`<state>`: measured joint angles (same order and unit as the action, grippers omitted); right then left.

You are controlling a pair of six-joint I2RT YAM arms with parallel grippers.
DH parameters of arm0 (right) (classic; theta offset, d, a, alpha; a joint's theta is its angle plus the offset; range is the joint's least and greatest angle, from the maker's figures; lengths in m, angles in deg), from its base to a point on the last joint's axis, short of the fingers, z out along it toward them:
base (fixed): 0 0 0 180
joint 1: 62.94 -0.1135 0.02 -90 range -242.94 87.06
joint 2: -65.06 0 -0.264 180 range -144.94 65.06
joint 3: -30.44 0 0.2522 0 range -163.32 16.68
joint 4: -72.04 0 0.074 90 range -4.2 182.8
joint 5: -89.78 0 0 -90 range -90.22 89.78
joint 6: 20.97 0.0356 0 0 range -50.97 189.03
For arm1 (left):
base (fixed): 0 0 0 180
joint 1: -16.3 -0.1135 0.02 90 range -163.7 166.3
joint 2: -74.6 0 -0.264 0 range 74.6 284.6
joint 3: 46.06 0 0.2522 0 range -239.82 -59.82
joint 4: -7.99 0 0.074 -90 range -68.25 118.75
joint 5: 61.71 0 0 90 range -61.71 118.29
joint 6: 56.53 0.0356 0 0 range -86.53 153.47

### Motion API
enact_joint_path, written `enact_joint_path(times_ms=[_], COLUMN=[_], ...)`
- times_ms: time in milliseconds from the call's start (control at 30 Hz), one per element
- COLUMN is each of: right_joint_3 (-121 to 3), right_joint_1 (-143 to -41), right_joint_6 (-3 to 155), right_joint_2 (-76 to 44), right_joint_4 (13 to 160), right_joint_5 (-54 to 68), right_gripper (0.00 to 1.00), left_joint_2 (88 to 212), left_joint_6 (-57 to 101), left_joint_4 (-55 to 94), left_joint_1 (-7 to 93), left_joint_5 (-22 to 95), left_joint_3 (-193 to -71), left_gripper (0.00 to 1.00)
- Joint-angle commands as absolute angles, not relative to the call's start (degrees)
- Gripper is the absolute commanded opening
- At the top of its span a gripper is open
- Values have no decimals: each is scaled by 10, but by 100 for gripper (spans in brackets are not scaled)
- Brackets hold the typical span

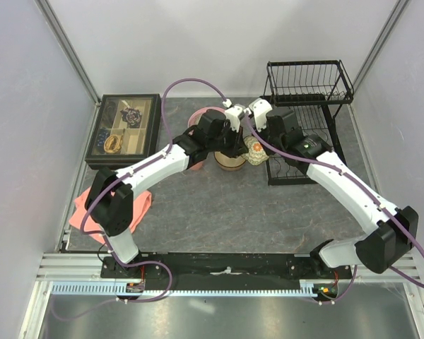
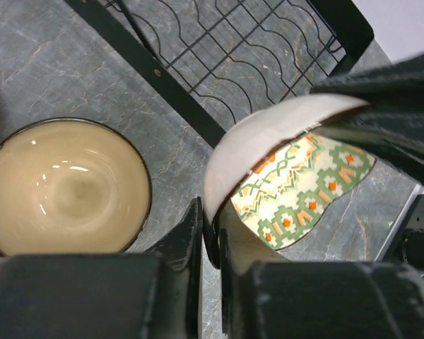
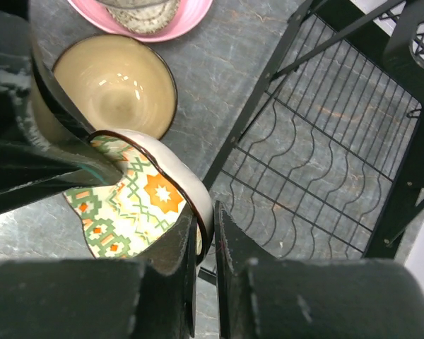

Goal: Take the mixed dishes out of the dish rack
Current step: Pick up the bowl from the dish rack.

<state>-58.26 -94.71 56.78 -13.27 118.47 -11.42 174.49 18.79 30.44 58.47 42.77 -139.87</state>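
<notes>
- While both arms meet mid-table, the patterned bowl (image 2: 304, 191) sits tilted between them, out of the dish rack (image 2: 155, 70) and just beside it.
- left gripper (image 2: 210, 226): jaws pinched onto the bowl's rim.
- right gripper (image 3: 205, 226): clamped tight on the opposite rim.
- plain beige bowl (image 2: 63, 187) is upright on the table, right next to it.
- further back, the speckled plate (image 3: 145, 14) rests on the pink plate (image 3: 191, 18).

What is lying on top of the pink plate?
A speckled grey-beige plate lies on the pink plate. Only their near edges show; the picture border cuts off the rest, so anything further on top is unseen.
</notes>
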Motion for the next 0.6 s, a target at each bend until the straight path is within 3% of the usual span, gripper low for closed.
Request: enact_joint_path(times_ms=[0,33,333,567], right_joint_3=[-593,-592,-579,-567], right_joint_1=[-949,-949,-949,-948], right_joint_6=[577,576,568,563], right_joint_2=[-111,-111,-101,-82], right_joint_4=[1158,1158,1158,1156], right_joint_5=[-94,-92,-109,-120], right_gripper=[13,20,47,52], left_joint_2=[1756,1756,1764,1797], left_joint_6=[193,193,223,289], left_joint_4=[300,301,322,370], left_joint_1=[585,585,584,570], left_joint_5=[428,425,384,344], left_joint_3=[-1416,-1415,-1421,-1472], left_gripper=[2,2,2,2])
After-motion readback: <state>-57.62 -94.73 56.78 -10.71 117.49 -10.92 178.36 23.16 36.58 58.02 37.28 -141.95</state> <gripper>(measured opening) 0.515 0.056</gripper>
